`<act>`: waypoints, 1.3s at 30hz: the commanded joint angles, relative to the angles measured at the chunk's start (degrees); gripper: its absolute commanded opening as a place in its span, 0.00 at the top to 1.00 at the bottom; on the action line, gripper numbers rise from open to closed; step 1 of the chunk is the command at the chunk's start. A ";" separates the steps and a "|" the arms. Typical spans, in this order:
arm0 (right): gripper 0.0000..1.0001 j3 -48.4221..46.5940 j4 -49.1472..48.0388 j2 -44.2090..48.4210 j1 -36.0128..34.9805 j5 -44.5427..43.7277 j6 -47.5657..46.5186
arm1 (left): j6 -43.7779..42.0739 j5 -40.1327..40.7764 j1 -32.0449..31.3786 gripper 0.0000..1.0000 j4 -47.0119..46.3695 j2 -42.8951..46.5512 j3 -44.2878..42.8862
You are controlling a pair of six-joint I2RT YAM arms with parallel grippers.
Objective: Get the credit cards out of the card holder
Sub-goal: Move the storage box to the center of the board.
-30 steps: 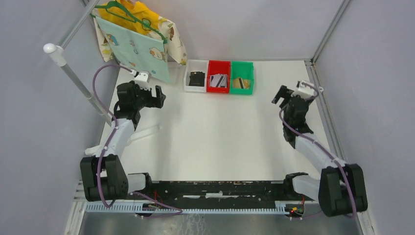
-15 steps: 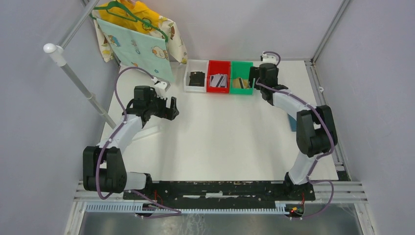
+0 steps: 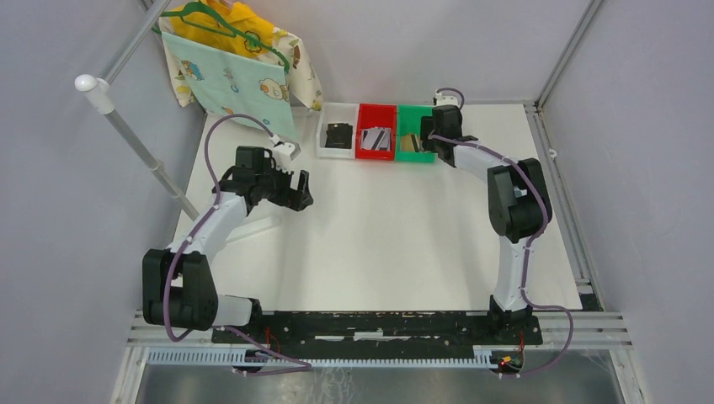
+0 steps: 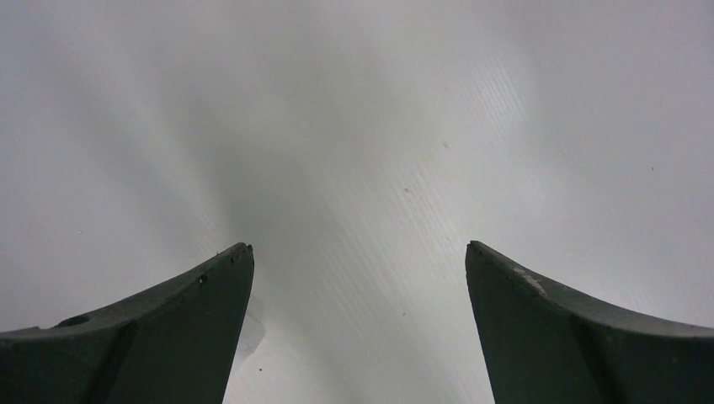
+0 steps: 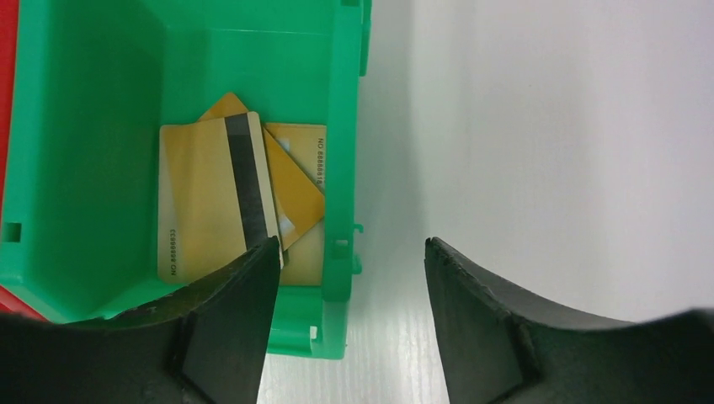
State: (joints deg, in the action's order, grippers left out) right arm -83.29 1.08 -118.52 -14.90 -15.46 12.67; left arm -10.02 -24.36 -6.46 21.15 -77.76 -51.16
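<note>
Top view: the white bin [image 3: 338, 105] holds something dark, and the red bin [image 3: 376, 107] holds white cards with black stripes. Right wrist view: a finger of my right claw [image 5: 351, 246] hides the 6 o'clock corners of the gold cards [image 5: 210, 202]. The green bin [image 5: 84, 126] runs off frame at 12 o'clock.

**Both arms reach out, both grippers parted**

The left arm [image 3: 210, 229] rises from its base with the elbow folded back. Its forearm stretches forward and inward, and the wrist is roughly level. The left gripper [image 3: 296, 190] points toward the middle, its fingers [image 4: 194, 320] spread wide with nothing between them. The right arm [image 3: 515, 210] stands taller, with the upper link upright, the elbow high, and the forearm reaching far forward and leftward. The right gripper [image 3: 425, 139] aims downward. Its fingers [image 5: 227, 320] are apart, less widely than the left's, and clamp nothing.
</note>
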 commanded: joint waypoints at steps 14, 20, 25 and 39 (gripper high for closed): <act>0.54 17.92 -9.46 12.04 -1.79 -0.03 -2.39 | -1.27 0.51 -0.09 0.00 4.96 3.27 -5.88; 0.61 27.74 -12.67 19.16 -2.85 -0.58 -2.47 | -0.75 1.49 -0.10 0.00 4.95 4.81 -5.00; 0.72 35.01 -15.60 23.36 -3.96 0.98 -4.12 | -0.53 1.54 -0.07 0.00 5.02 5.87 -3.98; 0.92 44.55 -17.55 30.61 -6.73 11.38 -8.50 | -1.28 1.90 -0.07 0.00 6.09 5.52 -4.13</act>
State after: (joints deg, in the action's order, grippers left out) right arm -40.75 -17.02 -90.80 -19.70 -9.65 8.80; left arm -10.41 -22.55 -6.46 27.73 -73.45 -54.72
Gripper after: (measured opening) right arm 0.262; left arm 0.994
